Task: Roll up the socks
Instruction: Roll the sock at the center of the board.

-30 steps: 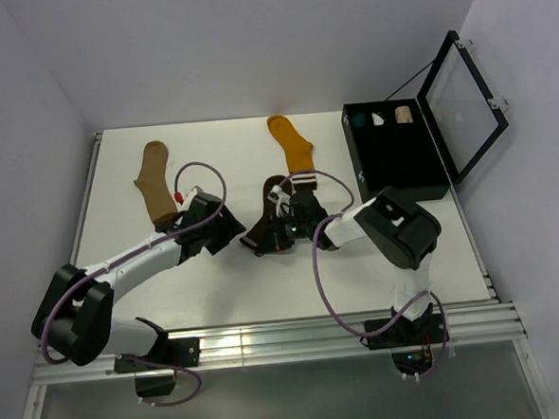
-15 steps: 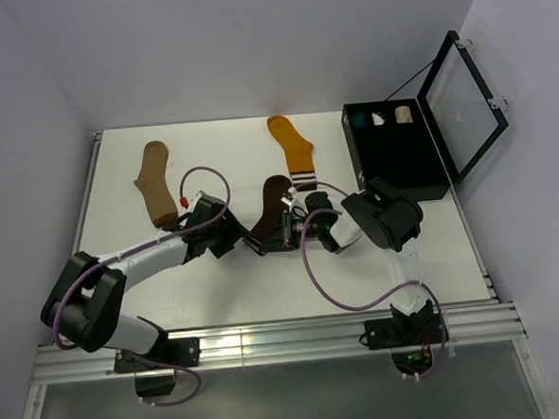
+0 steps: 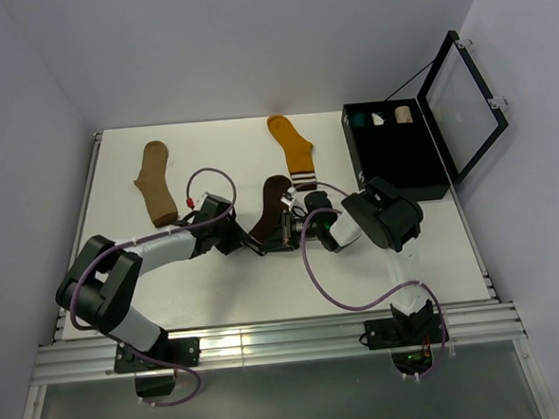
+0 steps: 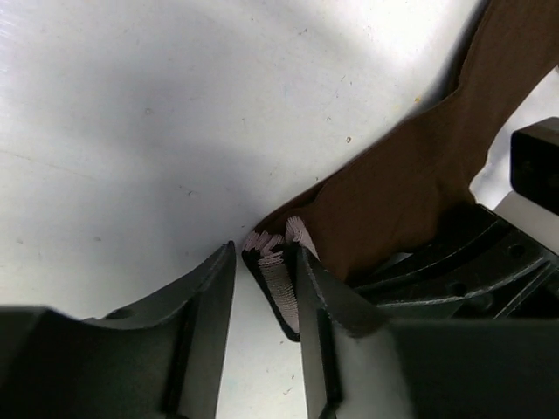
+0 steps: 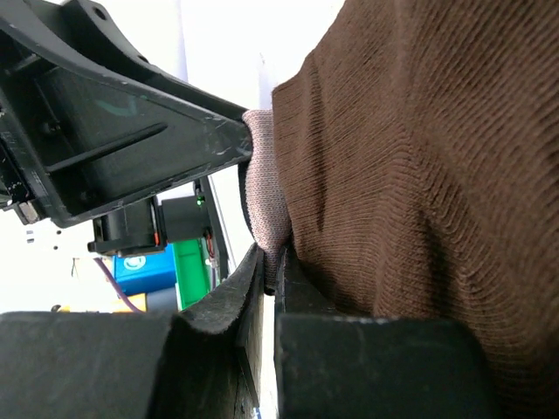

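Note:
The dark brown sock (image 3: 271, 202) lies at mid-table, its striped cuff (image 4: 278, 281) turned toward the arms. My right gripper (image 3: 281, 232) is shut on the cuff's edge, pinching a fold of it (image 5: 267, 229) between its fingers (image 5: 229, 301). My left gripper (image 3: 241, 239) comes in from the left. Its jaws stand on either side of the cuff's other end. The cuff touches the right finger (image 4: 325, 307), and a gap of bare table remains beside the left finger (image 4: 203, 307). The tan sock (image 3: 154, 183) lies flat at the back left. The mustard-orange sock (image 3: 293, 150) lies flat at the back middle.
A black case (image 3: 396, 161) stands at the back right with its lid (image 3: 462, 92) propped open. Teal (image 3: 359, 121), white (image 3: 378, 119) and cream (image 3: 404, 114) bundles sit along its far side. A metal rail (image 3: 269, 343) runs along the near edge.
The left gripper has slid right up to the brown sock's cuff and its jaws have narrowed round it. The right arm swung round a second ago and has held still since.

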Controlling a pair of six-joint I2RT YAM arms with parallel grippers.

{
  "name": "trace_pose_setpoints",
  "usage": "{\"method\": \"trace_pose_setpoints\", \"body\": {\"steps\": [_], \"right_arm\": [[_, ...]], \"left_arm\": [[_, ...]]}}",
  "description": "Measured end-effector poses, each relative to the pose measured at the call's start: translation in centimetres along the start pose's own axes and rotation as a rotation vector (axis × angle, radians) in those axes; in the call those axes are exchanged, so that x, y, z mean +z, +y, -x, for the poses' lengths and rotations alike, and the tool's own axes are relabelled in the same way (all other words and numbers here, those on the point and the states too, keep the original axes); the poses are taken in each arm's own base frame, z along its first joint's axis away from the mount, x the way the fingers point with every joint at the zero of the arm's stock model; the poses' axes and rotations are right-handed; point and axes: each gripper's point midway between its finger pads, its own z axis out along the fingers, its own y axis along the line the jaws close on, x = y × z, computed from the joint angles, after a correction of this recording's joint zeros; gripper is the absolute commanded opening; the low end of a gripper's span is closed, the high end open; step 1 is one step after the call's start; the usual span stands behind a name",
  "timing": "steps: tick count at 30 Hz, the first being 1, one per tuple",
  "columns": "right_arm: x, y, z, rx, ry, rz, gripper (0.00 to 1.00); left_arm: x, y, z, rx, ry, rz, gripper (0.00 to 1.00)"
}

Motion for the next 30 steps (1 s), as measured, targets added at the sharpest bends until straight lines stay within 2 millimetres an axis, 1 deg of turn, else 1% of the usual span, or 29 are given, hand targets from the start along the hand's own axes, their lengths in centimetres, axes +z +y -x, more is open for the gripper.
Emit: {"method": "trace_pose_setpoints", "body": {"steps": [3,5,6,7,8,9,12,13,16,17,21,24,27,30], "right_arm": [[0.0,-0.2,0.0,0.0,0.006,-0.014,0.06],[0.0,-0.3,0.1,-0.013,0.006,-0.034,0.11],[-0.1,-0.4,0.1,-0.02,0.003,-0.042,0.13],[-0.2,-0.4,0.2,-0.029,0.001,-0.054,0.2],[-0.2,-0.4,0.3,-0.04,-0.001,-0.064,0.24],[-0.4,-0.3,0.3,-0.056,-0.006,-0.079,0.33],[-0.8,0.1,0.5,-0.119,-0.02,-0.125,0.44],[-1.0,0.3,0.6,-0.147,-0.029,-0.148,0.5],[-1.9,1.1,1.0,-0.256,-0.071,-0.246,0.57],[-2.2,1.6,1.4,-0.304,-0.093,-0.28,0.57],[-2.4,3.7,1.7,-0.517,-0.155,-0.399,0.57],[-1.9,5.0,1.2,-0.687,-0.189,-0.47,0.56],[-1.3,5.3,0.2,-0.825,-0.194,-0.531,0.56],[-0.7,5.0,-0.8,-0.939,-0.18,-0.584,0.55]], "left_arm": [[0.4,-0.1,0.0,0.0,0.004,0.001,0.32],[0.5,-0.3,0.0,0.001,0.006,0.002,0.29],[0.6,-0.3,0.0,0.003,0.007,0.003,0.26],[0.6,-0.3,0.0,0.004,0.009,0.004,0.24],[0.7,-0.3,0.0,0.004,0.011,0.006,0.23],[0.7,-0.4,0.0,0.005,0.013,0.008,0.22],[0.7,-0.5,0.1,0.02,0.018,0.02,0.21],[0.7,-0.5,0.1,0.028,0.02,0.025,0.21],[0.6,-0.4,0.2,0.052,0.022,0.038,0.21],[0.6,-0.4,0.3,0.06,0.022,0.045,0.21],[0.4,-0.1,0.4,0.097,0.021,0.063,0.21],[0.3,0.0,0.5,0.118,0.025,0.074,0.21],[0.3,0.1,0.5,0.138,0.028,0.084,0.21],[0.3,0.1,0.5,0.147,0.03,0.086,0.21]]}}
